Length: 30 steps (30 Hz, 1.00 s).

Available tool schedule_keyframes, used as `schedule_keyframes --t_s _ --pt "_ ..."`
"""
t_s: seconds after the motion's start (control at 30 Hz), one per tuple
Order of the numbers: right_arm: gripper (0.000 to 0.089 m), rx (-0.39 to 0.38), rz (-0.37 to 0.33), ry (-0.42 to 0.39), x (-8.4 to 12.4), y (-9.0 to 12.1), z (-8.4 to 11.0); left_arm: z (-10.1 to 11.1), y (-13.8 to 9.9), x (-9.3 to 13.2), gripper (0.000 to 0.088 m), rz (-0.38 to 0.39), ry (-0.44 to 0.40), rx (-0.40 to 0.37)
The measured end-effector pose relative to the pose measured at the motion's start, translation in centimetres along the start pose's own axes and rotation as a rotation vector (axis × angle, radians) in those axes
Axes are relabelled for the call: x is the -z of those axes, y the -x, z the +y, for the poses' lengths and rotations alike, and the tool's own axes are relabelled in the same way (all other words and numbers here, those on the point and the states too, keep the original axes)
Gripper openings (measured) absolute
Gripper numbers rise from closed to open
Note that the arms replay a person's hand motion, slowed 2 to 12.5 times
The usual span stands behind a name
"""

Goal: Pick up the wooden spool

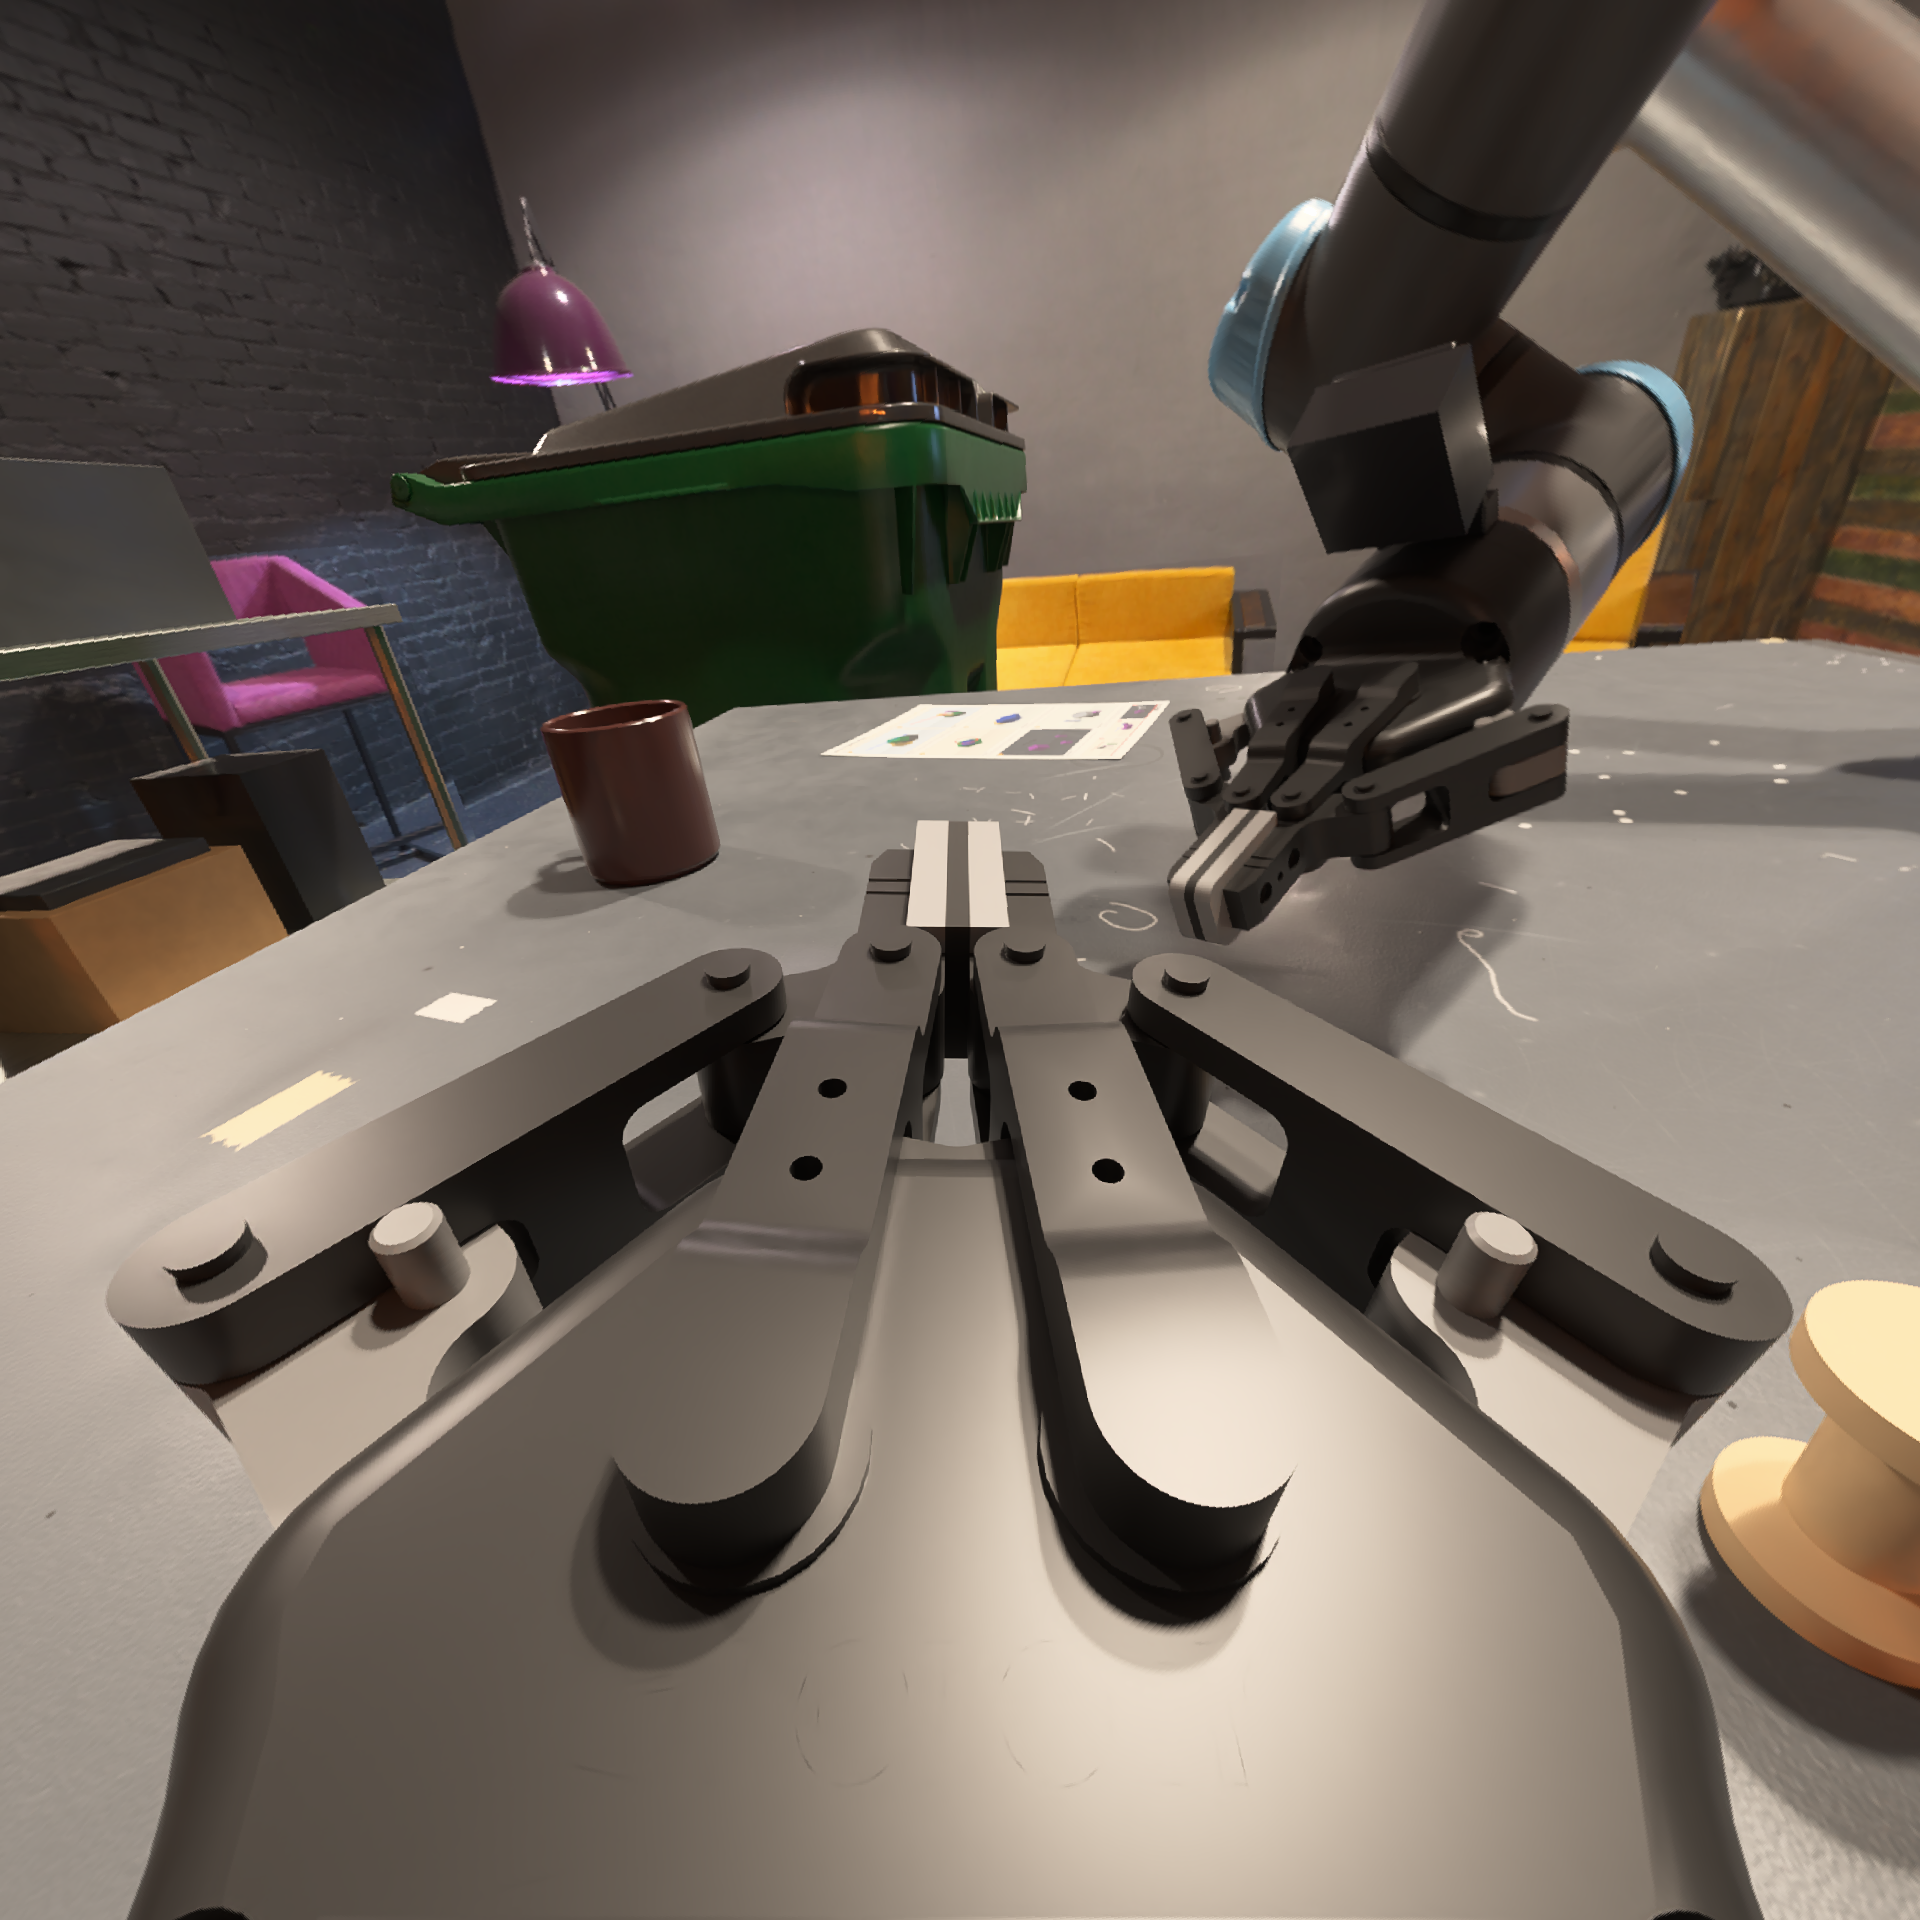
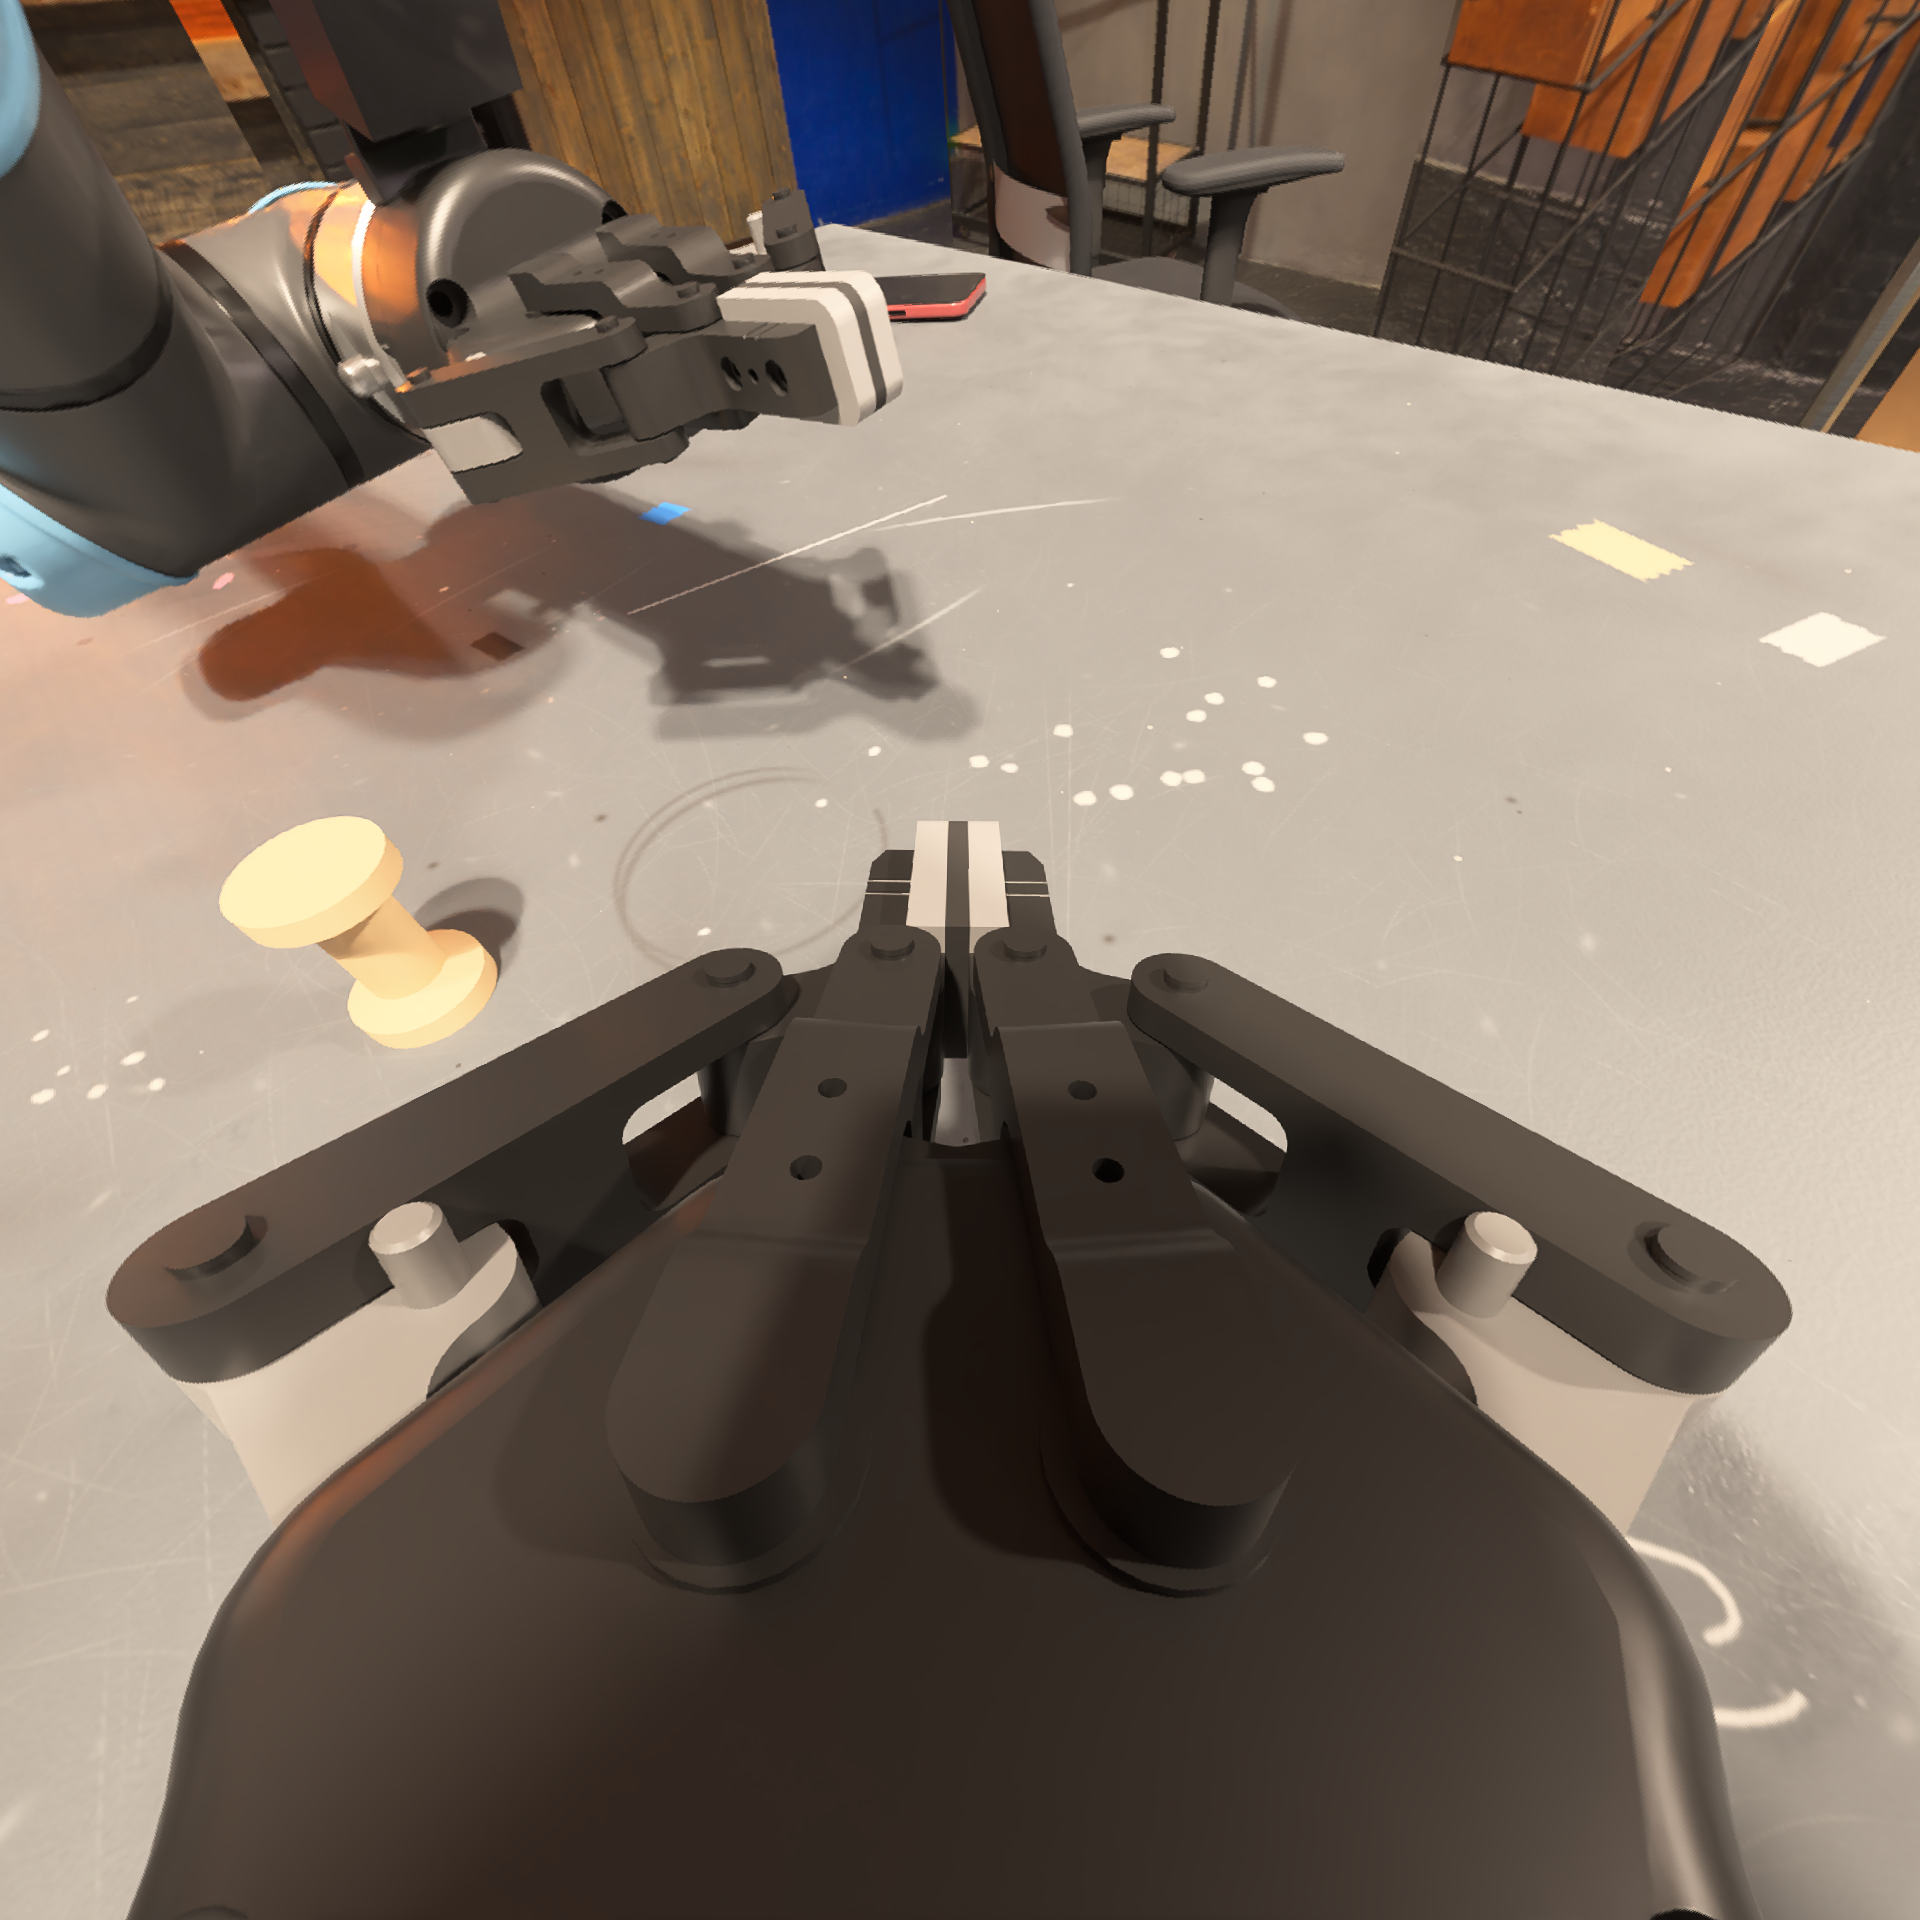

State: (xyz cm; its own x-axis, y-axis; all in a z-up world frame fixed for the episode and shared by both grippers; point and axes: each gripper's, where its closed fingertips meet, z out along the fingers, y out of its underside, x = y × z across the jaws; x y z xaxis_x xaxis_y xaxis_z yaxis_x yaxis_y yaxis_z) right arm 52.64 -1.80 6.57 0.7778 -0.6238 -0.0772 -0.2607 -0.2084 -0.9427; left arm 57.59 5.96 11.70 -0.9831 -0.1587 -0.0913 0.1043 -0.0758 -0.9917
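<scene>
The wooden spool [image 2: 358,935] is pale wood with two round flanges and stands upright on the grey table [image 2: 1351,623]. In the right wrist view it is to the left of my right gripper [image 2: 957,873], a short way off. In the left wrist view the spool [image 1: 1829,1496] sits at the right edge, beside and behind my left gripper [image 1: 957,873]. Both grippers are shut and empty, pads pressed together above the table. The right gripper [image 1: 1221,883] also shows in the left wrist view, and the left gripper [image 2: 868,348] in the right wrist view.
A brown cup [image 1: 632,792] stands on the table left of my left gripper. A printed sheet [image 1: 997,730] lies farther back. A red-edged phone [image 2: 930,294] lies near the far table edge. A green bin [image 1: 748,540], a pink chair and an office chair [image 2: 1143,177] stand beyond the table.
</scene>
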Motion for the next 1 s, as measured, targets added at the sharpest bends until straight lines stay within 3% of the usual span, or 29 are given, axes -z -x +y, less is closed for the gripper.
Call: schedule_keyframes --t_s 0.27,0.77,1.0 --pt "0.0000 0.012 0.055 -0.023 -0.3 0.7 -0.5 -0.8 1.2 0.8 0.0000 -0.032 -0.063 0.063" --pt "0.0000 -0.068 0.324 -0.053 0.9 -1.3 -0.2 -1.3 3.3 2.4 0.0000 -0.091 -0.118 0.129" --pt "0.0000 -0.114 0.350 -0.073 1.3 -1.8 -0.2 -1.4 3.5 2.6 0.0000 -0.089 -0.131 0.156"
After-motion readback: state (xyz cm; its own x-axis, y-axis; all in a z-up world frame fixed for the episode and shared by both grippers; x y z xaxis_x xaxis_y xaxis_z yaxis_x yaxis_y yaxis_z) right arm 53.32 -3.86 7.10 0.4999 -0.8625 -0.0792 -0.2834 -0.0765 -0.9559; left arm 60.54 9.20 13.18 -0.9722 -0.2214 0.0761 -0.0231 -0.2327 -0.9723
